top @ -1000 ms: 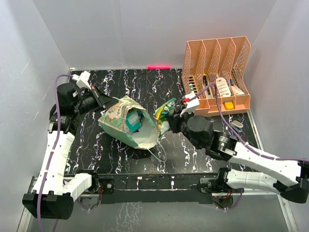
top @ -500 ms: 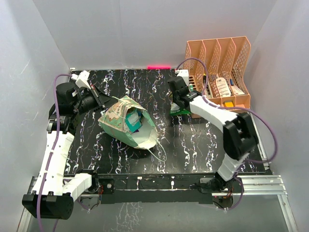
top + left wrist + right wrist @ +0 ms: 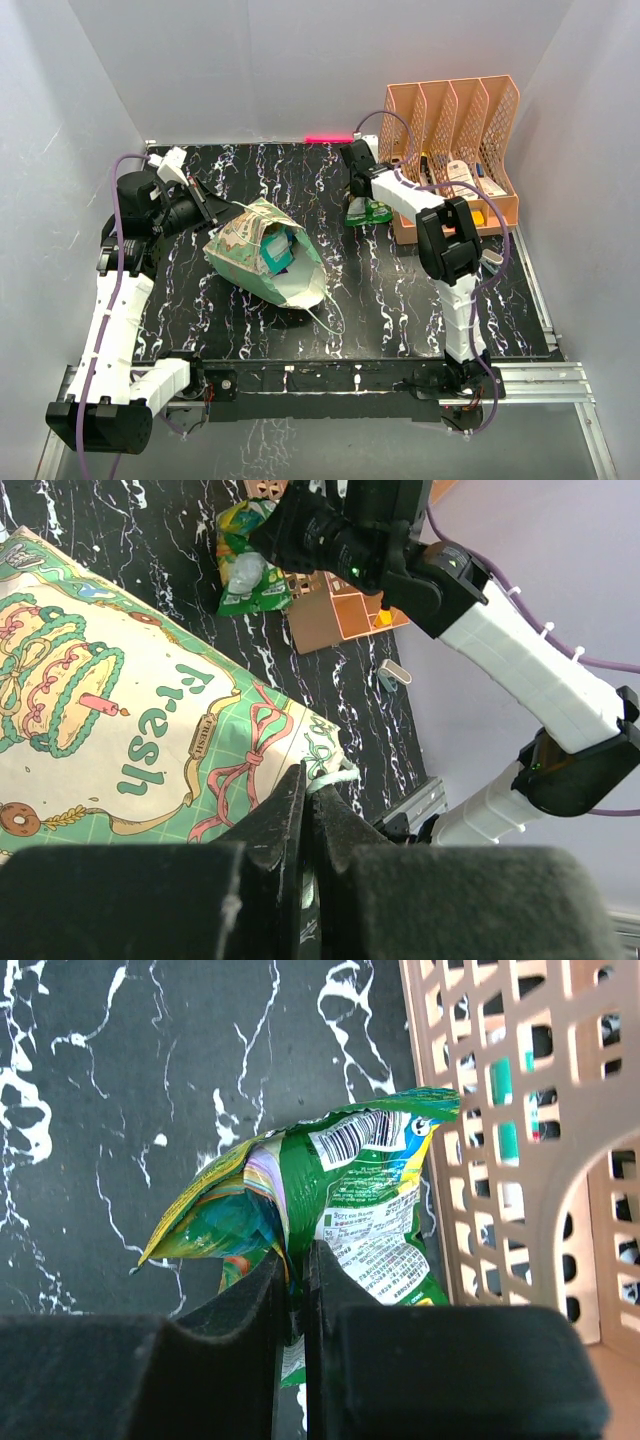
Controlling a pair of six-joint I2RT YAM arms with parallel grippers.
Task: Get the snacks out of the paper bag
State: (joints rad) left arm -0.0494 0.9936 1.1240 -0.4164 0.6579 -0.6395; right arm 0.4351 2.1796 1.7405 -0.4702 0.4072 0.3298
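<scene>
The mint-green paper bag [image 3: 262, 258] lies on its side at the left centre, its mouth open toward the front right, and its cream patterned panel [image 3: 130, 720] fills the left wrist view. Blue and teal snacks [image 3: 279, 250] show inside it. My left gripper [image 3: 205, 207] [image 3: 308, 780] is shut on the bag's white string handle [image 3: 335, 777]. My right gripper [image 3: 360, 200] [image 3: 297, 1260] is shut on a crumpled green snack packet [image 3: 368, 212] [image 3: 365, 1185], held low over the black tabletop right next to the peach organizer [image 3: 450, 130]. The left wrist view shows this packet [image 3: 243, 565] too.
The peach mesh organizer [image 3: 530, 1140] stands at the back right with small bottles and boxes in it. A small silver object [image 3: 491, 258] lies on the marbled black table [image 3: 300, 175] in front of it. White walls close in the back and both sides.
My right arm has swung from the bag's mouth to the back right, carrying the green packet to beside the organizer. The left arm and the bag have stayed put.
</scene>
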